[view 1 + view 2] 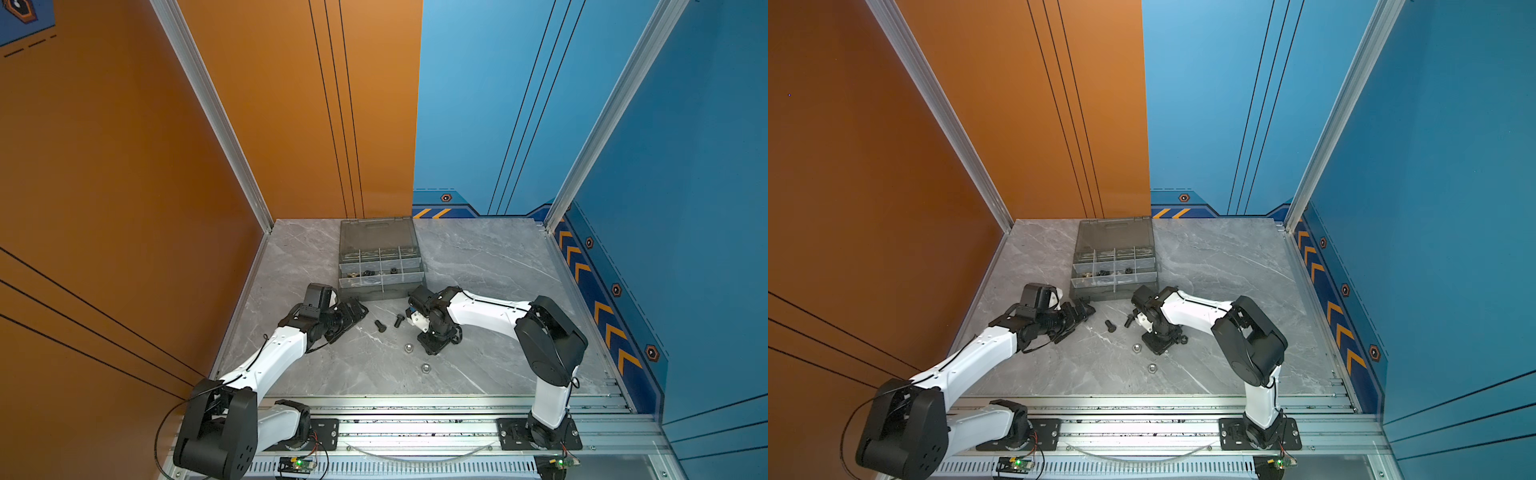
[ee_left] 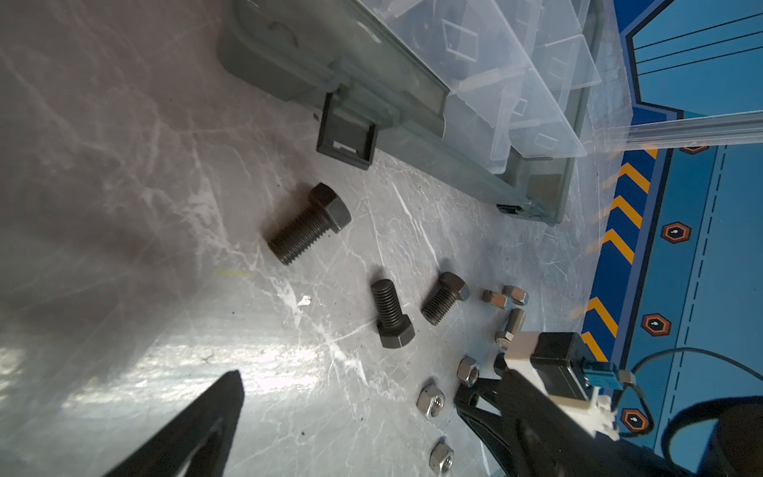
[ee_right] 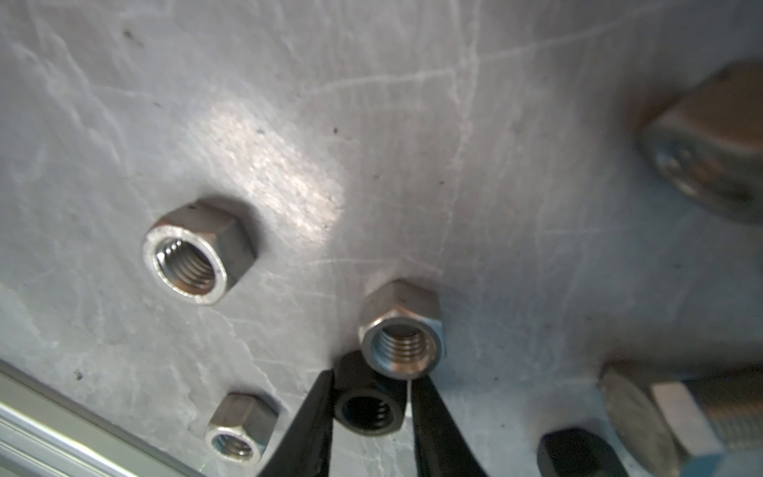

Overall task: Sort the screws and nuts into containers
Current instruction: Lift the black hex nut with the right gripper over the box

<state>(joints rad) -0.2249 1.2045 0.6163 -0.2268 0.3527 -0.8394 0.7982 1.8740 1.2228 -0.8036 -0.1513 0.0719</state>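
My right gripper [image 3: 369,413] points down at the table, its two black fingers shut on a black nut [image 3: 367,409] that rests on the marble. A silver nut [image 3: 400,334] touches that nut, and two more silver nuts [image 3: 194,256] lie beside it. In the left wrist view three dark screws [image 2: 307,225] lie in front of the organiser case [image 1: 380,293]. My left gripper [image 1: 355,311] hovers open left of them, holding nothing; both fingers show. Some compartments [image 1: 368,273] hold a few small parts.
The case's smoky lid [image 1: 376,235] stands open toward the back wall. Two silver nuts [image 1: 408,347] lie in front of the right wrist. A silver hex bolt [image 3: 660,409] lies close to the right fingers. An aluminium rail [image 1: 415,415] runs along the table's front edge.
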